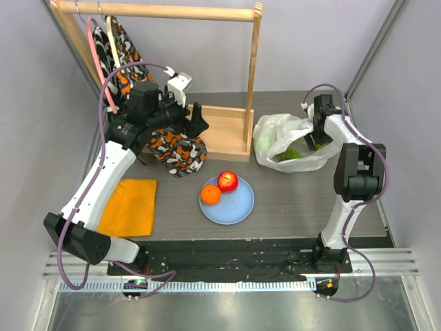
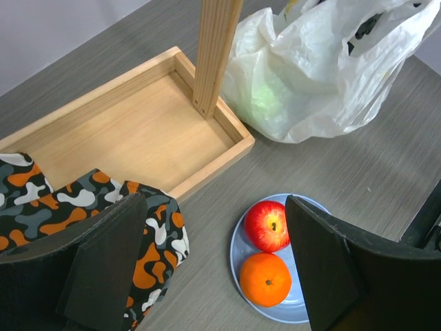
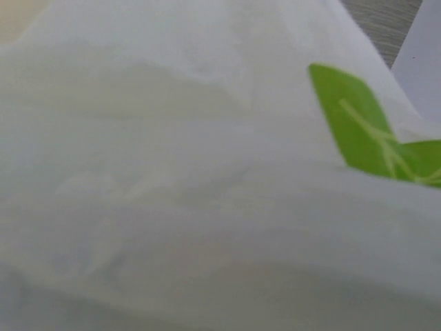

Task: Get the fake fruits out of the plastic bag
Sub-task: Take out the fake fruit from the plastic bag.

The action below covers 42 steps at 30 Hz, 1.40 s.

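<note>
Top external: plastic bag (image 1: 284, 134) lies right of centre, green fake fruits (image 1: 293, 154) showing low in its mouth just left of the right gripper (image 1: 318, 138), whose grip I cannot tell; the left gripper (image 1: 196, 124), spread and empty, is well apart at upper left.

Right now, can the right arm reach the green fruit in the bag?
Probably yes: its fingers sit at the bag's open mouth, by the green fruit, though loose plastic may cover it.
</note>
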Motion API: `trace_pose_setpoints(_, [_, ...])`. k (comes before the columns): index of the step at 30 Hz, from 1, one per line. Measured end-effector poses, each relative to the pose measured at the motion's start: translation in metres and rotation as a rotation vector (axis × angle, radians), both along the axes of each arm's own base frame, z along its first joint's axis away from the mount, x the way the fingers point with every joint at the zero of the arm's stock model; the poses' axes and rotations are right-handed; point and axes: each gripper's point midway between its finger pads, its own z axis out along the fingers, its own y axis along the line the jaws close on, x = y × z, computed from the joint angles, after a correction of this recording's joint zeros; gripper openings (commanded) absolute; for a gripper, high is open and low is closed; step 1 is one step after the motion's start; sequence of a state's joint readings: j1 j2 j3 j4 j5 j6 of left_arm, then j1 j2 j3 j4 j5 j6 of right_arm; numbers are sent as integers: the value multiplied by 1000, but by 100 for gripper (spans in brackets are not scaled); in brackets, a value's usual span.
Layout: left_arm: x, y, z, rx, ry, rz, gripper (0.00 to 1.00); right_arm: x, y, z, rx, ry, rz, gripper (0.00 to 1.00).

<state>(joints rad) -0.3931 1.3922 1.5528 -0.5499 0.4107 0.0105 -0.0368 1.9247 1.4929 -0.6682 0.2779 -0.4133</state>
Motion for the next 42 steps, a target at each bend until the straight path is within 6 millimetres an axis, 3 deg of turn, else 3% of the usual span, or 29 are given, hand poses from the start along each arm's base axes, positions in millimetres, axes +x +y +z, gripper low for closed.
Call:
trace_pose_setpoints(4, [0, 0, -5, 5, 12, 0, 86, 16, -12, -13, 4, -6, -29, 84])
trace_pose_setpoints(8, [-1, 1, -12, 11, 26, 1, 86, 28, -18, -34, -1, 12, -30, 57])
trace_pose_setpoints(11, [-1, 2, -17, 17, 35, 5, 86, 36, -18, -32, -3, -11, -15, 45])
trace_pose_setpoints(15, [-2, 3, -19, 21, 37, 9, 86, 37, -9, -24, 35, -62, 29, 43])
trace_pose_setpoints(17, [-2, 3, -18, 21, 35, 11, 86, 25, 0, -12, 74, -83, 62, 42])
trace_pose_setpoints(19, [-2, 4, -18, 22, 34, 13, 86, 7, 14, 15, 128, -129, 112, 42])
trace_pose_setpoints(24, [-2, 4, -16, 20, 30, 14, 86, -33, 48, 116, 234, -347, 252, 42])
trace_pose_setpoints(26, [-1, 3, -12, 16, 21, 14, 86, -51, 60, 142, 266, -401, 305, 43])
trace_pose_setpoints(28, [0, 3, -6, 10, 10, 14, 86, -72, 71, 146, 302, -394, 353, 42])
trace_pose_setpoints(33, [1, 0, 5, 0, -13, 9, 87, -123, 98, 115, 442, -204, 437, 42])
trace_pose_setpoints(35, [1, 0, 8, -2, -20, 8, 87, -142, 106, 112, 489, -135, 469, 42])
trace_pose_setpoints(39, [2, -1, 17, -4, -44, 5, 87, -173, 118, 133, 496, -56, 623, 43])
trace_pose_setpoints(42, [2, 0, 19, 1, -55, 3, 87, -179, 126, 157, 409, -87, 778, 43])
